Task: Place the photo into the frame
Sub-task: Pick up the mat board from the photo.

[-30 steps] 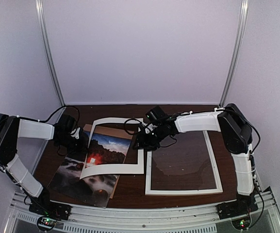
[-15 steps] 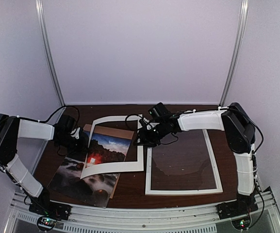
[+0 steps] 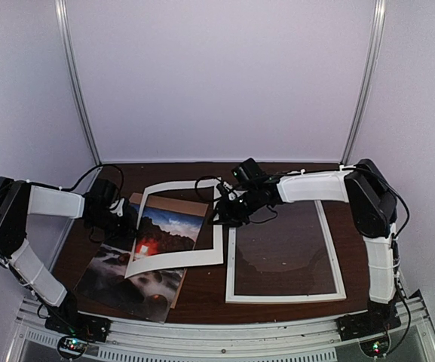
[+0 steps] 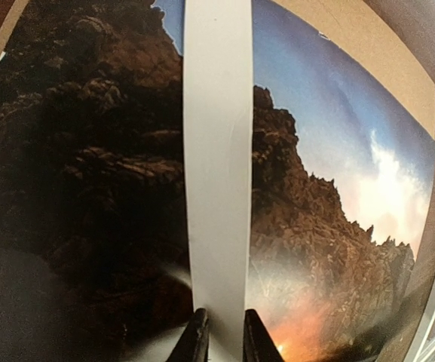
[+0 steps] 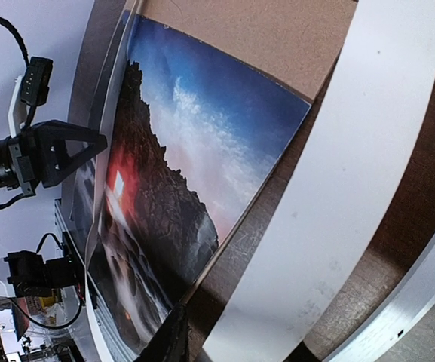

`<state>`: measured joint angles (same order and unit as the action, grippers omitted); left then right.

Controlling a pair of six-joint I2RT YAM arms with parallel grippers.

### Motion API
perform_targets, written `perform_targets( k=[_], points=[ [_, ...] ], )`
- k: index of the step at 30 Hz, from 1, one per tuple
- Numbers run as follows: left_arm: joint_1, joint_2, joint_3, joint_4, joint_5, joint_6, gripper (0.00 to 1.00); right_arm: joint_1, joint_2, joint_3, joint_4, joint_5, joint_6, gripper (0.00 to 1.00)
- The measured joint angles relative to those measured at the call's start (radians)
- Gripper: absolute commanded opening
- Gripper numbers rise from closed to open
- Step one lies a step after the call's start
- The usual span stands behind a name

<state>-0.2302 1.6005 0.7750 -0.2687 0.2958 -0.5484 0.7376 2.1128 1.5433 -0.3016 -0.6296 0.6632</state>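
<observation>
Top external view: the photo [image 3: 130, 275] is laid flat on the left of the surface [image 3: 202, 303], over a brown board [image 3: 181, 201]; the frame [image 3: 285, 297] is set flat to its right. A white mat [image 3: 178, 262] is draped across the photo. The mat's left border is pinched by the closed left claw [image 4: 222, 343], and the right claw is closing at its right border.

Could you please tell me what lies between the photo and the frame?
In the top view, the right border of the white card mat lies between the photo and the frame.
</observation>
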Motion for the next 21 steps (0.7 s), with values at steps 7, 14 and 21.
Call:
perform_targets(
  k=[7, 14, 21],
  points=[
    [0.0, 0.0, -0.001, -0.002, -0.005, 0.001, 0.24, -0.008, 0.0, 0.0, 0.004, -0.005, 0.003, 0.14],
    [0.0, -0.003, 0.0, -0.016, -0.01, 0.01, 0.47, -0.014, 0.0, 0.0, 0.006, -0.018, 0.015, 0.0],
    [-0.001, -0.055, 0.0, -0.048, -0.029, 0.014, 0.62, -0.019, -0.021, -0.001, -0.019, -0.019, 0.004, 0.0]
  ],
)
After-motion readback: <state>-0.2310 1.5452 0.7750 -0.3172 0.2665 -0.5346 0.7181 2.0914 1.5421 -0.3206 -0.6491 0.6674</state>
